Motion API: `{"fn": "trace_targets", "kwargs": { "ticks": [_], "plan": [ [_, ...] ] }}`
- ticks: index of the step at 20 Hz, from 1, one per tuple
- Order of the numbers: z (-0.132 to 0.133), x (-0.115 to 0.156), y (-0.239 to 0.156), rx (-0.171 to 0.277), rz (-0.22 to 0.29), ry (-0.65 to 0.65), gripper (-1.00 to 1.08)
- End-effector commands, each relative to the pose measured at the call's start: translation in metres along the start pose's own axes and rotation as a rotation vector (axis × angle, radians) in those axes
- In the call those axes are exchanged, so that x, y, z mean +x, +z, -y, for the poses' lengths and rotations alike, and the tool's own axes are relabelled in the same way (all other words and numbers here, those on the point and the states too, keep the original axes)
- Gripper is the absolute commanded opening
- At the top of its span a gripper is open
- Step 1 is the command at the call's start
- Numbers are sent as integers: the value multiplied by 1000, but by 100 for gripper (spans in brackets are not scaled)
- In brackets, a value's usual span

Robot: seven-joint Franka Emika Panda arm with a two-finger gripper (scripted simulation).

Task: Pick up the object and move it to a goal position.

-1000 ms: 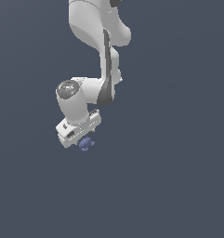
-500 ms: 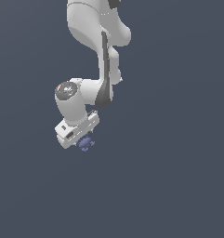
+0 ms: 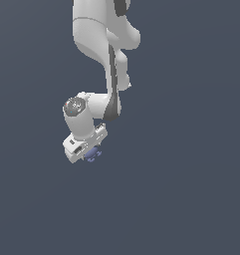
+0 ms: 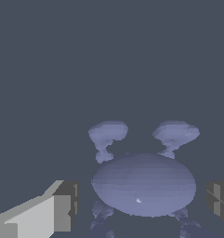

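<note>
Object (image 4: 143, 185) between gripper (image 4: 141, 204) fingers, nubs clear only at wrist.

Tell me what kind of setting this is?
Looks like a bare simulator scene: flat, featureless grey-blue background, a smoothly rendered white robot arm, and a small blue-purple lumpy object between its jaws. No furniture visible.

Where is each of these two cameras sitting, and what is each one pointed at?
Exterior view: sits off the arm; exactly where cannot be told. It faces the white arm reaching down, its end effector right at the blue-purple object.
Wrist view: rides on the wrist, looking out between the fingers at the object, which sits close between them with gaps on both sides; only the fingers show.
Shared: the object and the end effector.
</note>
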State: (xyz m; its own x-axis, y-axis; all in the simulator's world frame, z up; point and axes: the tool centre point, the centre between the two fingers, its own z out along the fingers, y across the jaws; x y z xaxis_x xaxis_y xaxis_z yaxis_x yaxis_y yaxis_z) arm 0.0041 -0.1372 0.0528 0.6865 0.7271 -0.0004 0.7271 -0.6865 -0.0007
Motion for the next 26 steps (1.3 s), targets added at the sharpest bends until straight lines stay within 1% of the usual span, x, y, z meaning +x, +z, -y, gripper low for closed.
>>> {"fn": "trace_targets", "kwargs": {
  "ticks": [1,5,6,19,23,26],
  "plan": [
    [0,0,9,-1,0,-1,100],
    [-1,0,13,-1,0,-1,100],
    [-1,0,13,-1,0,-1,-100],
    [0,1,12,-1,-1,-1,-100],
    [9,4,10,-1,-1,-1,-100],
    [20,8,7,-1,-1,-1,-100]
  ]
}}
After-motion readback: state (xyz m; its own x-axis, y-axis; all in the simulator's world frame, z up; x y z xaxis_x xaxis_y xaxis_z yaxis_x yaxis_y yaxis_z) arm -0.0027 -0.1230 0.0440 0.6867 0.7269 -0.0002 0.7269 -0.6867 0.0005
